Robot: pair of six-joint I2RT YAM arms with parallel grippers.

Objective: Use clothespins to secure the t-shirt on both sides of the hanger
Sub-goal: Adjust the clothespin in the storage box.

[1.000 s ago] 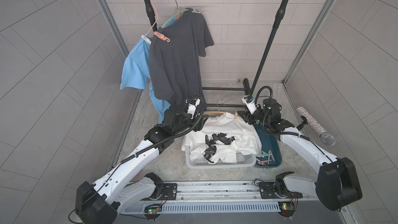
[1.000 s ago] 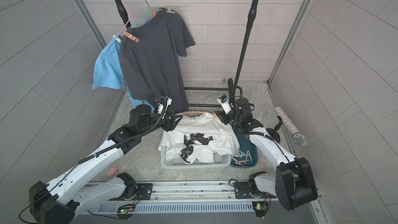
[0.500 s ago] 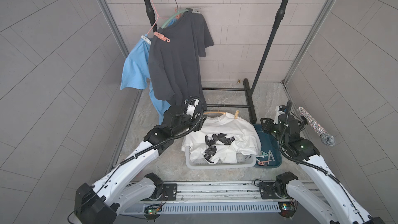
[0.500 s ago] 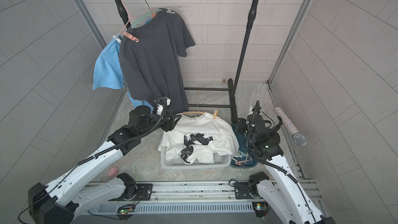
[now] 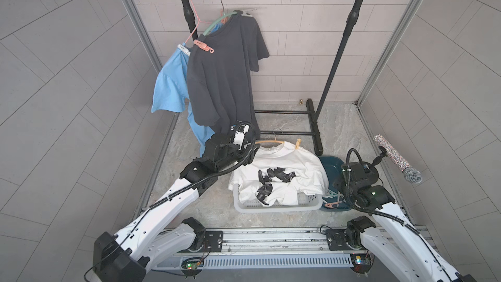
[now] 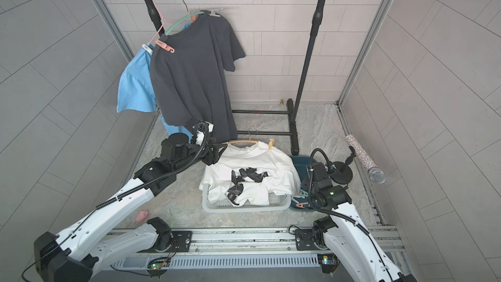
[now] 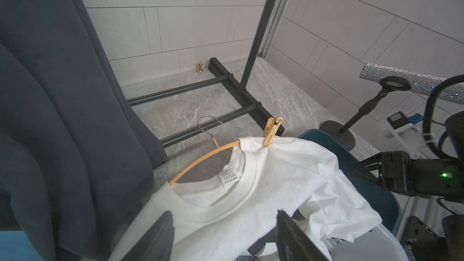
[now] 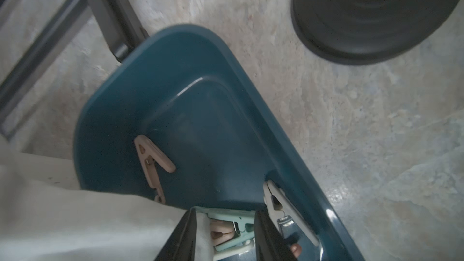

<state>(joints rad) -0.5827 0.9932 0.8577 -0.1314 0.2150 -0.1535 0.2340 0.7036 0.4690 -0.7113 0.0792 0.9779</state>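
Left gripper [image 7: 223, 213] spread above limp white t-shirt [image 7: 276, 171], wedge-shaped yellow clothespin [image 7: 271, 131] clipped on its slim tan hanger [image 7: 200, 161]; right gripper [image 8: 225, 210] straddles mint clothespin [image 8: 241, 222] in glossy teal tray [image 8: 200, 109], grip unclear.

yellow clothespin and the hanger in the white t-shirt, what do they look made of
Yellow clothespin: likely moulded plastic, matte, even pale colour. Hanger: smooth tan arm, wood or wood-toned plastic, cannot tell which; hook is shiny silver wire, probably metal.

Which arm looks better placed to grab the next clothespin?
Right. The right tool hovers over the teal tray, straddling a mint clothespin; the left tool is over the collar of the white t-shirt.
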